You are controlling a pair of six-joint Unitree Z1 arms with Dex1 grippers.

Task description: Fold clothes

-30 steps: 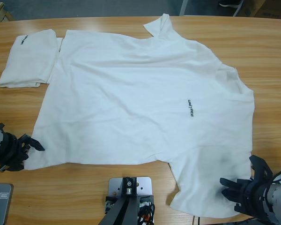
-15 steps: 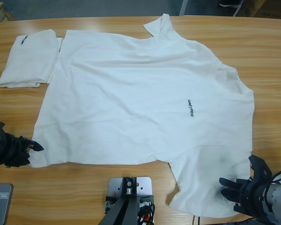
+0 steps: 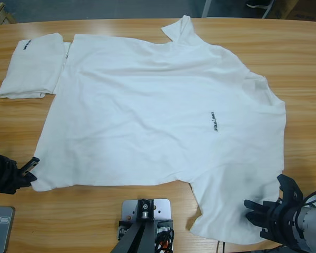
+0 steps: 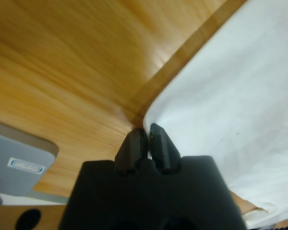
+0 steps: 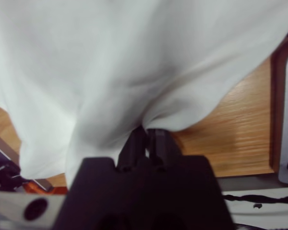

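Observation:
A white T-shirt (image 3: 147, 116) with a small black lettering mark lies spread flat over most of the table, collar to the right. A second white T-shirt (image 3: 34, 66) lies folded at the far left. My left gripper (image 3: 31, 166) is at the spread shirt's near-left hem corner. In the left wrist view its jaws (image 4: 148, 134) are shut, with the cloth corner (image 4: 230, 96) at their tips. My right gripper (image 3: 255, 208) is at the near-right sleeve. In the right wrist view it (image 5: 146, 136) is shut on a bunched fold of white cloth (image 5: 134, 57).
The wooden table (image 3: 300, 58) shows bare strips along the far edge, at the right end, and in front of the shirt's hem. Both grippers sit close to the table's near edge.
My left gripper drew back toward the near-left corner, and its jaws now sit together at the hem corner. The right gripper edged slightly left. The shirt has barely shifted.

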